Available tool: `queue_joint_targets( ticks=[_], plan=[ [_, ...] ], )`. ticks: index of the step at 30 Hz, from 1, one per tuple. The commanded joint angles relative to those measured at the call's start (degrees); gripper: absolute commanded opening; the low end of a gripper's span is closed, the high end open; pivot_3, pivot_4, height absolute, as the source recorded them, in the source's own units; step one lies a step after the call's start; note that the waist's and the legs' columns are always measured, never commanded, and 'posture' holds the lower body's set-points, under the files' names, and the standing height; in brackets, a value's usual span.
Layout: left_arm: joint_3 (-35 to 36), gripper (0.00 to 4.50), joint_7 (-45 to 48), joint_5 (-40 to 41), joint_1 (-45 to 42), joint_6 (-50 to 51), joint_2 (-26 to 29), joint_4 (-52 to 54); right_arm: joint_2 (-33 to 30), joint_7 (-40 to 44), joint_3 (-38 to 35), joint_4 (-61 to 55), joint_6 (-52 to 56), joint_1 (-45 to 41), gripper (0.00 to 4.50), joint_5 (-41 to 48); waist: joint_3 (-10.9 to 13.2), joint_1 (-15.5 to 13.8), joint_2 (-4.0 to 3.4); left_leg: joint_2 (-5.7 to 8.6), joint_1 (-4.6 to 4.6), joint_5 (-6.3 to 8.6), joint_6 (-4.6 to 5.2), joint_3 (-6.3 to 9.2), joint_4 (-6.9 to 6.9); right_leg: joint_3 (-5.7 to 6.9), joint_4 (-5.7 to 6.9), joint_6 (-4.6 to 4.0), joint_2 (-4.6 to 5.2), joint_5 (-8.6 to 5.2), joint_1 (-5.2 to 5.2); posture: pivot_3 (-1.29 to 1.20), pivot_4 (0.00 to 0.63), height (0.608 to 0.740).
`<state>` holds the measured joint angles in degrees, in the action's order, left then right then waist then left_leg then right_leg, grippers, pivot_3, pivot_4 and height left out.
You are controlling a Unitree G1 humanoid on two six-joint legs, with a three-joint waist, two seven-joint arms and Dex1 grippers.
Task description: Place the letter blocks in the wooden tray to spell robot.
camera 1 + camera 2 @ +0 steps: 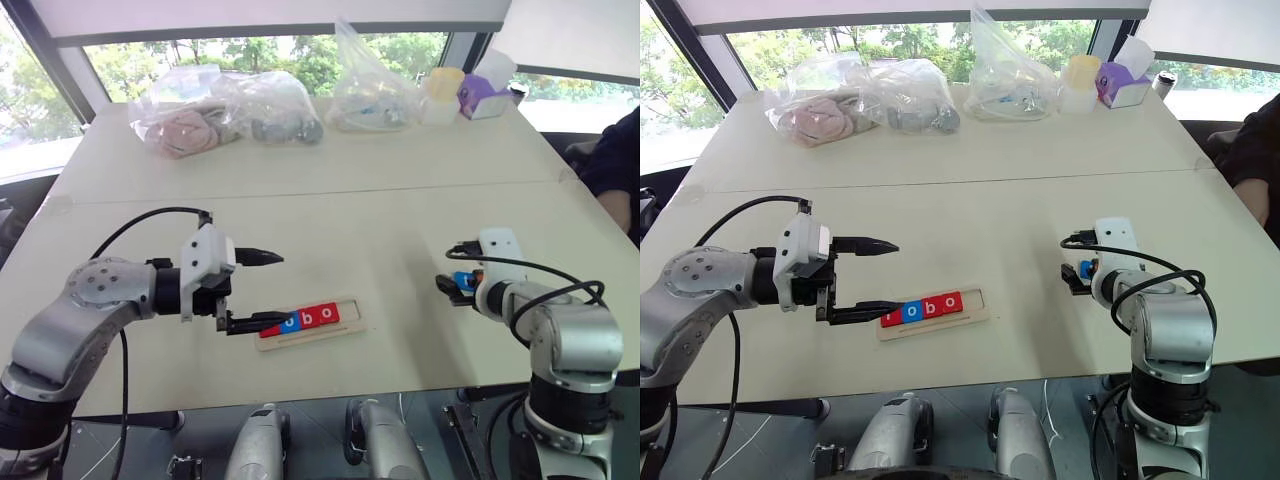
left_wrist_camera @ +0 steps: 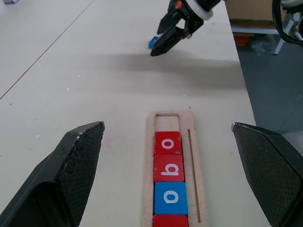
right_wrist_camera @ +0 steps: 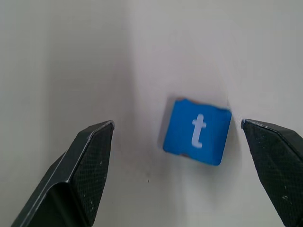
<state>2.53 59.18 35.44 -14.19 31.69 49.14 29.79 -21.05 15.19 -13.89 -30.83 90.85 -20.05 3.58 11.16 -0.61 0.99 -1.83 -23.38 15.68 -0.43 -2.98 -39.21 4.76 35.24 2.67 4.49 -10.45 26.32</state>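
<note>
Cream-coloured bench [image 1: 400, 200] carries the wooden tray [image 2: 196, 189], where red and blue letter blocks [image 2: 168, 166] reading "o", "b", "o" are seated, one end slot bare. Wide-spread, the left gripper [image 1: 262, 290] is held at the tray's end. Well apart, a blue "t" block [image 3: 197, 131] lies flat between the right gripper's [image 3: 182, 156] wide-spread fingers.

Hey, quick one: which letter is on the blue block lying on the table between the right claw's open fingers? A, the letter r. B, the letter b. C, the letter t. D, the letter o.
C: the right wrist view shows the blue block flat on the table with a white t on it, the right claw open around it and not touching it.
</note>
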Motion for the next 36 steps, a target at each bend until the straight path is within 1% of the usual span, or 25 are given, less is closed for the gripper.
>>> queue_joint_targets(
  ticks=[1, 4, 7, 11, 12, 14, 17, 22, 25, 30, 36],
  plan=[
    [0.51, 4.5, 0.05, -0.2, -0.53, -1.15, 0.06, 1.21, 1.19, -0.92, -1.87, -1.83, 0.38, 0.1, 4.39, 0.48, 0.0, 0.05, 0.0, 0.0, 0.01, 0.0, 0.0, 0.01, 0.0, 0.0, 0.0, 0.0, 0.0, 0.0, 0.0, 0.0, 0.15, 0.74],
    [0.21, 4.5, -0.01, -0.54, -0.62, -1.3, 0.01, 1.2, 3.05, -1.67, -2.93, -0.54, 0.1, 0.17, 4.39, 0.53, 0.0, 0.09, 0.0, 0.0, 0.01, 0.0, 0.0, 0.01, 0.0, 0.0, 0.0, 0.0, -0.01, -0.01, 0.0, 0.0, 0.15, 0.74],
    [0.11, 4.5, 0.03, -0.69, -0.64, -1.29, -0.02, 1.22, 5.14, -2.34, -4.37, 1.11, -0.16, -0.85, 3.58, 0.65, -0.01, 0.11, 0.0, -0.01, 0.01, 0.0, 0.0, 0.01, 0.0, 0.0, 0.0, 0.0, -0.02, -0.01, -0.01, 0.0, 0.15, 0.74],
    [0.25, 4.5, -0.02, -0.76, -0.52, -1.27, 0.01, 1.33, 7.8, -3.49, -6.13, 3.04, 0.03, -2.7, 1.51, 0.61, -0.03, 0.22, 0.04, -0.01, 0.03, 0.0, 0.0, 0.02, 0.0, 0.0, 0.0, 0.0, -0.02, 0.0, -0.04, 0.0, 0.15, 0.74],
    [0.25, 4.5, -0.1, -0.76, -0.54, -1.25, -0.03, 1.35, 8.13, -3.62, -6.27, 3.25, 0.11, -2.94, 1.14, 0.73, -0.03, 0.3, 0.04, -0.01, 0.03, 0.0, 0.0, 0.02, 0.0, 0.0, 0.0, -0.01, -0.02, 0.0, -0.04, 0.0, 0.15, 0.74],
    [0.24, 4.5, -0.25, -0.83, -0.58, -1.25, -0.11, 1.35, 8.32, -3.02, -6.3, 2.93, 1.0, -3.24, 1.14, 1.69, -0.04, 0.49, 0.03, -0.01, 0.04, 0.0, 0.0, 0.03, 0.0, 0.0, 0.0, -0.01, -0.02, 0.0, -0.04, 0.0, 0.15, 0.74],
    [0.26, 4.5, -0.34, -0.86, -0.57, -1.24, -0.11, 1.36, 6.61, -0.5, -4.49, 0.44, 1.65, -2.04, 1.14, 4.63, -0.04, 0.76, 0.03, -0.01, 0.04, 0.0, 0.0, 0.07, 0.01, 0.0, 0.0, -0.01, -0.02, -0.01, -0.03, 0.0, 0.15, 0.74],
    [0.21, 4.5, -0.25, -1.07, -0.59, -1.42, -0.32, 1.11, 6.1, 0.76, -2.29, -7.67, 1.65, 3.08, 1.14, 10.9, -0.04, 1.23, 0.03, -0.02, 0.03, 0.0, 0.0, 0.17, 0.1, 0.0, 0.0, 0.02, -0.02, -0.02, -0.01, 0.0, 0.15, 0.74],
    [-0.41, 4.5, -0.38, -1.64, -0.58, -1.86, -0.99, 0.74, 7.75, -1.13, -0.3, -12.41, 1.65, 5.91, 1.14, 14.13, -0.03, 1.36, 0.03, -0.02, 0.03, 0.0, 0.0, 0.19, 0.11, 0.0, -0.01, 0.03, -0.02, -0.03, 0.01, 0.0, 0.15, 0.74],
    [-0.59, 4.5, -0.53, -1.62, -0.51, -2.07, -1.16, 0.66, 9.98, -5.17, 1.86, -15.63, 1.65, 8.08, 1.14, 18.18, -0.03, 1.31, 0.01, -0.06, 0.03, 0.0, 0.0, 0.22, 0.09, 0.0, -0.02, 0.01, -0.01, -0.03, 0.01, 0.0, 0.15, 0.74],
    [-0.12, 4.5, -0.37, -1.44, -0.05, -2.17, -0.78, 0.82, 9.3, -8.68, 2.11, -16.07, 1.65, 8.93, 1.14, 22.48, -0.02, 1.25, 0.01, -0.04, -0.01, 0.0, 0.0, 0.19, 0.1, 0.0, -0.11, 0.01, 0.05, -0.04, 0.01, 0.0, 0.15, 0.74]
  ],
)
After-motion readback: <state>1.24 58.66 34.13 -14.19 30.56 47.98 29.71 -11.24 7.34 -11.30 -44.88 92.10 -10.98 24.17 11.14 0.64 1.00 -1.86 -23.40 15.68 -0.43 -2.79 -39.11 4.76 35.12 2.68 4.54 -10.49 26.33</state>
